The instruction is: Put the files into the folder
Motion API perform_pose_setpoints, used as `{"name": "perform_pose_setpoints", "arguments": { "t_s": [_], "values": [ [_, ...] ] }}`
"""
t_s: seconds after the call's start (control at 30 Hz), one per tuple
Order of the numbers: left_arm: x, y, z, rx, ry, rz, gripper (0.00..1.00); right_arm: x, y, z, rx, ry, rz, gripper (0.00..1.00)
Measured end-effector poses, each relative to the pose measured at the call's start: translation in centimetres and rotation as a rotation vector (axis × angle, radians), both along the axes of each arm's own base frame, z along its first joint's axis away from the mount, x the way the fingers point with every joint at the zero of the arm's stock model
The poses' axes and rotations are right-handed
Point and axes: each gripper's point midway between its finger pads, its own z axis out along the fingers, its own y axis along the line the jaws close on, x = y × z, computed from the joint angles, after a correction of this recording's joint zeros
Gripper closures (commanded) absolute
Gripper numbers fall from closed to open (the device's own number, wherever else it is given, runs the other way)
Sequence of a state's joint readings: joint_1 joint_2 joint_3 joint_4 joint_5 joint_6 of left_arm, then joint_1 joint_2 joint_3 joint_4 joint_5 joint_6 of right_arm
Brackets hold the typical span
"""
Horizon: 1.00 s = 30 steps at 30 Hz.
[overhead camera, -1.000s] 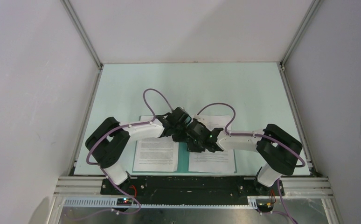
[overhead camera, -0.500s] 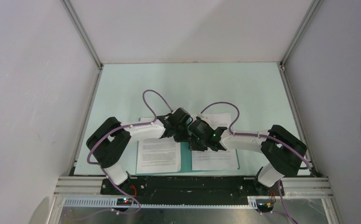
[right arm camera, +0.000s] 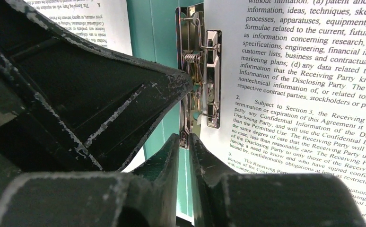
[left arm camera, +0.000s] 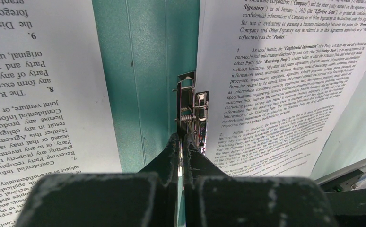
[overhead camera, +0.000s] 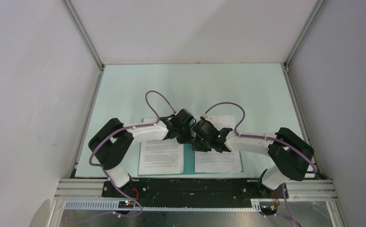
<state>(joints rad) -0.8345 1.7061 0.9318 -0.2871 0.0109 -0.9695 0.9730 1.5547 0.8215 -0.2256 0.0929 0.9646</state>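
The pale mint surface (overhead camera: 190,85) carries everything. The dark teal folder (overhead camera: 188,163) lies open and flat on it, close to the near edge, between the two arm bases. Only a narrow teal strip at the spine shows, because the two files cover the halves.

The left sheet (overhead camera: 161,158) lies on the left half of the folder. The right sheet (overhead camera: 219,161) lies on the right half. Both are white pages full of dense black print. In the left wrist view the print of the left sheet appears upside down and the print of the right sheet appears the right way up.

The left arm (overhead camera: 143,132) and the right arm (overhead camera: 252,140) both bend inward, and their heads meet over the spine.

The left pincer (left arm camera: 181,142) has its two fingers pressed together. Its tip is at the metal clip (right arm camera: 213,71), just beside the small coil spring. In the right wrist view it looks to be touching there. The right pincer (right arm camera: 185,139) has its fingers very near one another, with only a thin slit between them. The lower end of the metal clip sits in this slit, between the tips, so it is pinching the clip.

The metal clip is shiny chrome and stands along the spine on its right side. Its flat plate overlaps the inner edge of the right sheet. I cannot tell if the plate presses the paper down.
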Motion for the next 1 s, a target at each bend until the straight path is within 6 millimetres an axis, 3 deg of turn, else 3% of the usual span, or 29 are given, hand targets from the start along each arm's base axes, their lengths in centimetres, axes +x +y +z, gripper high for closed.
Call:
{"name": "perform_pose_setpoints", "arguments": {
  "t_s": [1.0],
  "values": [
    [0.0, -0.1, -0.4, 0.003, 0.005, 0.001, 1.00, 0.1, -0.7, -1.6, -0.086, -0.001, -0.081, 0.97]
  ]
}}
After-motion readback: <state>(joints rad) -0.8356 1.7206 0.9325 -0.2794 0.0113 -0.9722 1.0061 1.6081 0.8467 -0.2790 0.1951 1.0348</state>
